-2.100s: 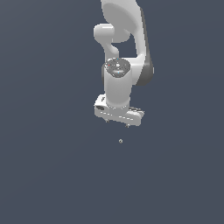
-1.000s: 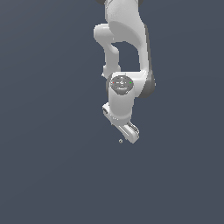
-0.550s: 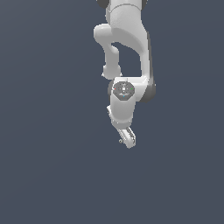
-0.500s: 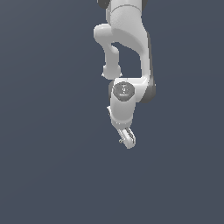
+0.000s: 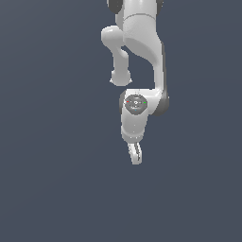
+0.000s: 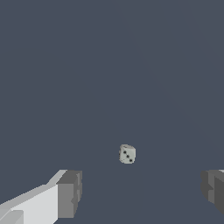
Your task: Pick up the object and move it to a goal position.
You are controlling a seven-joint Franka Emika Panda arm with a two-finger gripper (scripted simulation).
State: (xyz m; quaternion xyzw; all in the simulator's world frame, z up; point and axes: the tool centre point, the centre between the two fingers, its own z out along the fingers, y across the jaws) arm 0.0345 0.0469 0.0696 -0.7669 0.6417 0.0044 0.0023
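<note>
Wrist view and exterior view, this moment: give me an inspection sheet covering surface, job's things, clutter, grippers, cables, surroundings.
Surface: plain dark grey-blue ground, bare and unmarked.
Job's things: the object, a small pale grey piece with dark dots, lies on the ground; in the exterior view it is hidden by the arm.
Clutter: nothing seen.
Grippers: gripper has its jaws wide apart; the object lies apart from both, untouched.
Cables: nothing seen.
Surroundings: white arm reaching down; nothing else seen.

No legible text, only dots on the object (image 6: 127, 154).
</note>
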